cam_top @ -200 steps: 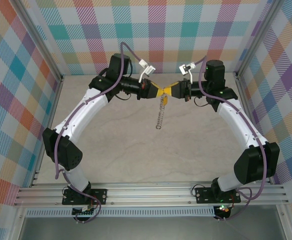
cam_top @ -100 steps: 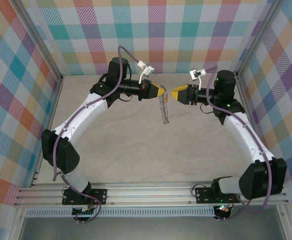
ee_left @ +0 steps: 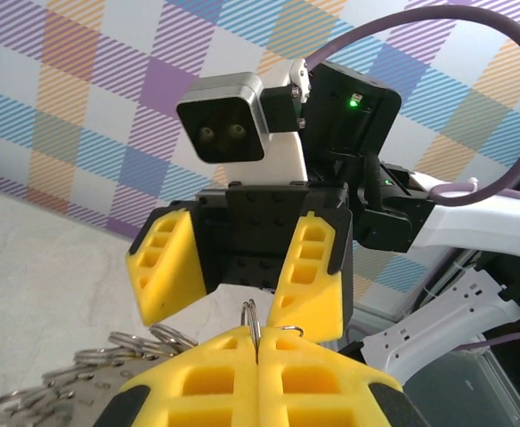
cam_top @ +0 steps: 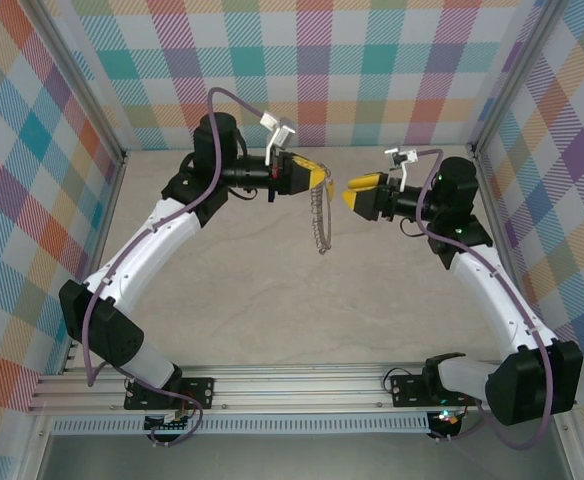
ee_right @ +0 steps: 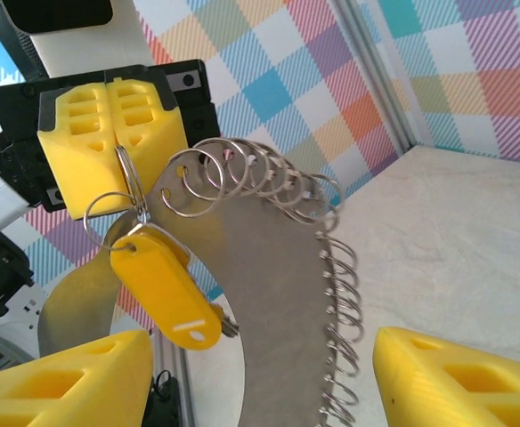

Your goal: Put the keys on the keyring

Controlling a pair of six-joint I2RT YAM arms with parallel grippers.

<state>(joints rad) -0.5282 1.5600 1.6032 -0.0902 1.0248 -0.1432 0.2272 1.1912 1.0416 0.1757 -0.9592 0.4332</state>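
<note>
- Nearest the bases, one metal strip (cam_top: pixel 321 225) is dangling above the table (cam_top: pixel 252 310). Small rings are lining its edge, overlapping too much for me to count.
- Next, the right gripper (cam_top: pixel 348 191) is sitting with its fingers (ee_right: pixel 64 382) spread wide, gripping nothing. A second ago it was nose to nose with the other claw; now there's a clear gap between the two.
- Just past it, the left gripper (cam_top: pixel 322 180) is pressing its tips together, pinching the keyring (ee_left: pixel 255 331) like before.
- One yellow key (ee_right: pixel 166 289) is hanging off that ring, just under the pinched tips, up in the air.
</note>
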